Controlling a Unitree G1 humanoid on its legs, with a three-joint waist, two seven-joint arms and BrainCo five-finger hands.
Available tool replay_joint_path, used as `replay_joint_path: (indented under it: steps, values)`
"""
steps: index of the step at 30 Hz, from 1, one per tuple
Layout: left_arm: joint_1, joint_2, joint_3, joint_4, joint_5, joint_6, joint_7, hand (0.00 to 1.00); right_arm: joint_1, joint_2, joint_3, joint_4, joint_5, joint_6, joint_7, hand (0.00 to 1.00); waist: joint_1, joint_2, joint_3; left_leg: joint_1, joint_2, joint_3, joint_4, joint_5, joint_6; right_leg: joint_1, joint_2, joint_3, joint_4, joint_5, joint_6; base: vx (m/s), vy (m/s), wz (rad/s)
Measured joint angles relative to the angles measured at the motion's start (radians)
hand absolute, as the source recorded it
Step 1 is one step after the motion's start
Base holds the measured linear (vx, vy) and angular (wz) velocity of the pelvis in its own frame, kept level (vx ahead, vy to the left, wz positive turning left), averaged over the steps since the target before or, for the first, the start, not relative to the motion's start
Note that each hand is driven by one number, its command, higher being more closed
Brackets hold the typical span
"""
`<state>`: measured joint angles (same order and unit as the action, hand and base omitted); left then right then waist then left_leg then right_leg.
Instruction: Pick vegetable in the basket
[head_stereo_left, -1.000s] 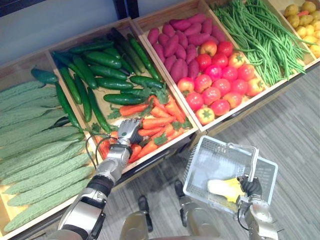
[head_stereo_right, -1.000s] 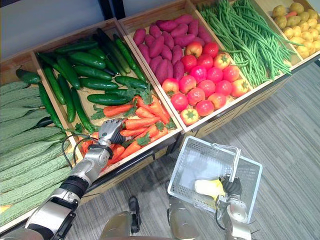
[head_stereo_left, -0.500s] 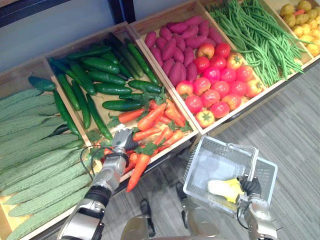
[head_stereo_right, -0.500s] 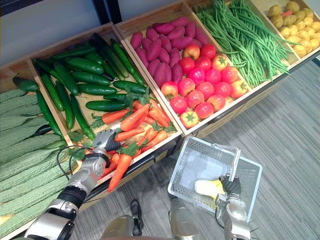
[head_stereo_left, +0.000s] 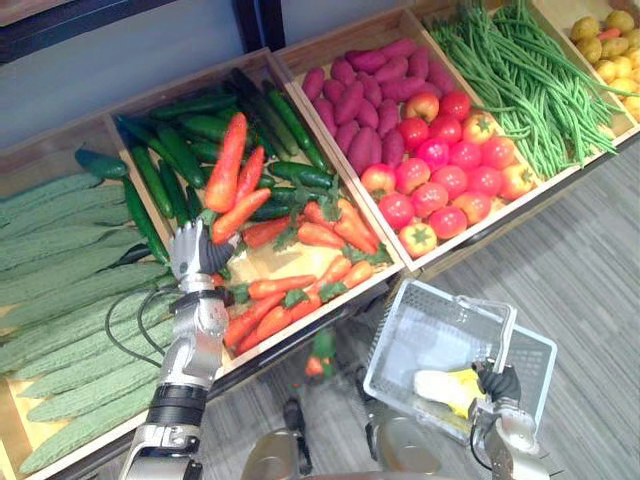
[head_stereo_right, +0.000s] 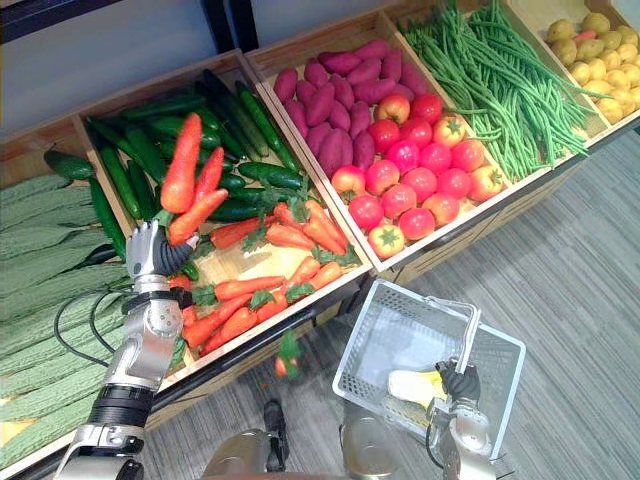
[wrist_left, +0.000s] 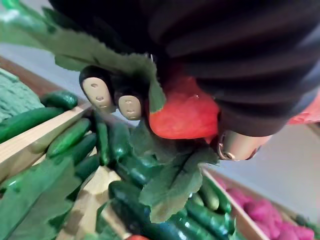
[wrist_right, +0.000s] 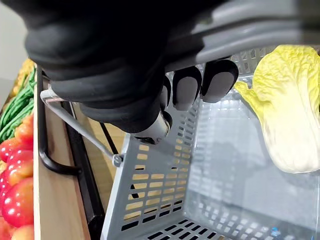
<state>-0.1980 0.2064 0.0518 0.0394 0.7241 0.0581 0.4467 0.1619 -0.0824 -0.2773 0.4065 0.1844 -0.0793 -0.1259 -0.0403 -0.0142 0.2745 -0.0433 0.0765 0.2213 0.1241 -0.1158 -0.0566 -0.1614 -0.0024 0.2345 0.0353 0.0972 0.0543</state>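
**Left eye view:** The left hand (head_stereo_left: 193, 255) is up over the carrot crate (head_stereo_left: 262, 262), fingers curled round the leafy ends of a bunch of carrots (head_stereo_left: 228, 165). Their orange roots point up and away across the cucumbers (head_stereo_left: 290, 165). More carrots lie in the crate below. One loose carrot (head_stereo_left: 320, 352) shows against the grey floor (head_stereo_left: 590, 260), between the crate's front edge and the basket (head_stereo_left: 440, 322). The right hand (head_stereo_left: 498, 383) is closed on the grey handle (head_stereo_left: 508, 335) of the basket, which holds a pale cabbage (head_stereo_left: 445, 385). Behind it are crates of sweet potatoes (head_stereo_left: 355, 90), tomatoes (head_stereo_left: 440, 175) and green beans (head_stereo_left: 520, 70).

**Right eye view:** This shows the same layout. The bumpy green gourds (head_stereo_right: 40, 290) lie beside the left arm.

**Left wrist view:** The fingers (wrist_left: 131, 106) wrap tightly over green leaves, with one orange carrot pressed against the palm. Cucumbers lie in their crate beyond.

**Right wrist view:** The fingers (wrist_right: 218, 77) hook over the handle (wrist_right: 260, 30). The cabbage (wrist_right: 285, 115) lies on the basket's floor.
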Motion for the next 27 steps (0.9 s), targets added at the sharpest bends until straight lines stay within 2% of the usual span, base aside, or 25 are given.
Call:
replay_joint_path:
  steps: [5,8,10,14,16,17,18,19,20,21,22,23,24,25,26,27]
  values:
    - [0.061,-0.071,-0.01,-0.085,-0.105,-0.034,0.015,1.0,0.005,0.017,0.0,-0.001,0.0,0.01,-0.002,1.0,0.003,0.0,-0.031,0.005,0.007,0.022,0.014,-0.006,0.004,0.001,0.006,0.016,0.0,0.0,0.001,0.01,0.018,-0.11]
    - [0.075,-0.108,-0.039,-0.134,-0.181,-0.078,0.016,1.0,0.007,0.025,0.001,-0.023,-0.002,0.018,-0.006,1.0,0.009,0.003,-0.049,0.003,0.014,0.043,0.038,-0.023,0.009,0.001,0.013,0.036,0.0,0.004,0.005,0.0,0.023,-0.23]
    - [0.09,-0.142,-0.071,-0.192,-0.239,-0.11,0.016,1.0,0.026,0.035,0.002,-0.091,-0.006,0.022,-0.008,1.0,0.019,0.003,-0.049,0.001,0.03,0.085,0.081,-0.053,0.009,-0.001,0.026,0.07,0.0,0.01,0.013,-0.02,0.036,-0.49]
    - [0.101,-0.166,-0.127,-0.219,-0.285,-0.144,0.013,1.0,0.032,0.036,0.012,-0.199,-0.011,0.022,-0.029,1.0,0.028,0.007,-0.053,-0.034,0.076,0.163,0.213,-0.129,0.012,-0.021,0.069,0.127,-0.003,0.023,0.029,-0.06,0.032,-0.71]
    - [0.116,-0.172,-0.139,-0.219,-0.301,-0.146,0.012,1.0,0.017,0.036,0.044,-0.235,-0.03,0.022,-0.03,1.0,0.034,0.005,-0.055,-0.028,0.107,0.243,0.234,-0.141,0.017,-0.056,0.045,0.01,-0.008,-0.025,0.003,-0.13,0.029,-1.23]
    - [0.131,-0.171,-0.143,-0.217,-0.302,-0.147,0.01,1.0,-0.011,0.043,0.074,-0.239,-0.038,0.021,-0.033,1.0,0.028,0.006,-0.056,-0.016,0.132,0.309,0.226,-0.145,0.024,-0.09,-0.005,-0.21,0.016,-0.056,-0.052,-0.06,0.009,-1.19]
    - [0.135,-0.167,-0.144,-0.214,-0.303,-0.15,0.008,1.0,-0.022,0.047,0.082,-0.237,-0.038,0.021,-0.039,1.0,0.029,0.005,-0.057,-0.006,0.139,0.337,0.221,-0.146,0.024,-0.1,-0.035,-0.314,0.031,-0.062,-0.063,-0.01,-0.021,-1.44]
    - [0.143,-0.163,-0.143,-0.204,-0.303,-0.15,-0.001,1.0,-0.047,0.051,0.091,-0.233,-0.039,0.021,-0.047,1.0,0.029,0.005,-0.057,0.018,0.149,0.391,0.212,-0.149,0.019,-0.11,-0.087,-0.493,0.06,-0.075,-0.083,0.04,-0.031,-1.07]
    - [0.145,-0.163,-0.143,-0.201,-0.303,-0.15,-0.008,1.0,-0.059,0.051,0.094,-0.231,-0.039,0.021,-0.047,1.0,0.03,0.005,-0.057,0.035,0.152,0.419,0.212,-0.153,0.013,-0.108,-0.107,-0.565,0.068,-0.076,-0.087,0.1,-0.062,-1.53]
    - [0.152,-0.164,-0.145,-0.2,-0.302,-0.153,-0.012,1.0,-0.083,0.049,0.117,-0.222,-0.039,0.021,-0.047,1.0,0.029,0.006,-0.057,0.07,0.162,0.473,0.226,-0.165,-0.009,-0.097,-0.12,-0.665,0.072,-0.048,-0.126,0.11,-0.055,-1.29]
    - [0.152,-0.165,-0.149,-0.197,-0.302,-0.155,-0.015,1.0,-0.085,0.046,0.131,-0.222,-0.04,0.021,-0.047,1.0,0.029,0.005,-0.057,0.082,0.169,0.48,0.23,-0.167,-0.013,-0.096,-0.115,-0.671,0.073,-0.031,-0.131,0.17,-0.146,-1.53]
    - [0.149,-0.166,-0.169,-0.181,-0.302,-0.157,-0.026,1.0,-0.087,0.041,0.159,-0.222,-0.041,0.021,-0.046,1.0,0.024,0.006,-0.057,0.113,0.176,0.488,0.232,-0.174,-0.022,-0.097,-0.092,-0.627,0.078,0.007,-0.127,0.18,-0.171,-1.26]
    - [0.149,-0.173,-0.2,-0.154,-0.301,-0.162,-0.036,1.0,-0.086,0.031,0.181,-0.221,-0.044,0.021,-0.043,1.0,0.014,0.029,-0.068,0.135,0.209,0.496,0.256,-0.189,-0.044,-0.098,-0.055,-0.589,0.086,0.006,-0.118,0.19,-0.168,-1.16]
    - [0.146,-0.174,-0.219,-0.137,-0.301,-0.164,-0.042,1.0,-0.086,0.032,0.189,-0.221,-0.045,0.021,-0.043,1.0,0.006,0.037,-0.073,0.135,0.234,0.494,0.29,-0.19,-0.045,-0.092,-0.039,-0.579,0.085,-0.001,-0.124,0.14,-0.087,-0.92]
    - [0.139,-0.176,-0.244,-0.113,-0.301,-0.167,-0.056,1.0,-0.087,0.03,0.203,-0.222,-0.047,0.021,-0.04,1.0,-0.003,0.042,-0.076,0.128,0.278,0.485,0.374,-0.186,-0.038,-0.078,-0.012,-0.561,0.08,-0.009,-0.13,0.17,-0.095,-0.83]
    - [0.119,-0.182,-0.273,-0.074,-0.301,-0.172,-0.072,1.0,-0.086,0.027,0.214,-0.222,-0.047,0.021,-0.029,1.0,-0.006,0.049,-0.075,0.108,0.348,0.457,0.516,-0.161,0.004,-0.044,0.029,-0.537,0.067,-0.017,-0.139,0.21,-0.14,-0.99]
